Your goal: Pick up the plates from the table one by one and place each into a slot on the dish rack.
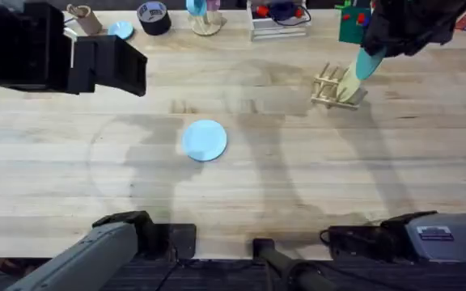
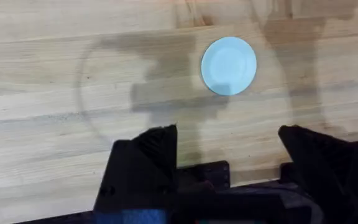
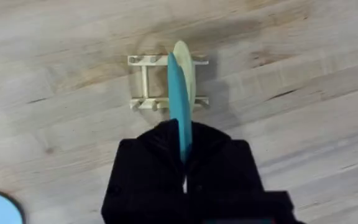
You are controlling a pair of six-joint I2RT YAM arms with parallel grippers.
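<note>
surface: pale plank tabletop [image 1: 314, 194], visible grain | light: from above, soft dark shadows across planks | far edge clutter: black tape roll [image 1: 154, 17], cardboard tube [image 1: 82, 18], red/blue items, green box [image 1: 351, 24]

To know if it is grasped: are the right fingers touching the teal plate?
Touching. In the right wrist view the fingers are shut on the teal plate, held on edge above the dish rack.

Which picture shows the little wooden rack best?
The right wrist view: the dish rack sits whole from above, the teal plate edge-on over it beside a cream plate. Overhead shows it small and far. The left wrist view looks elsewhere.
</note>
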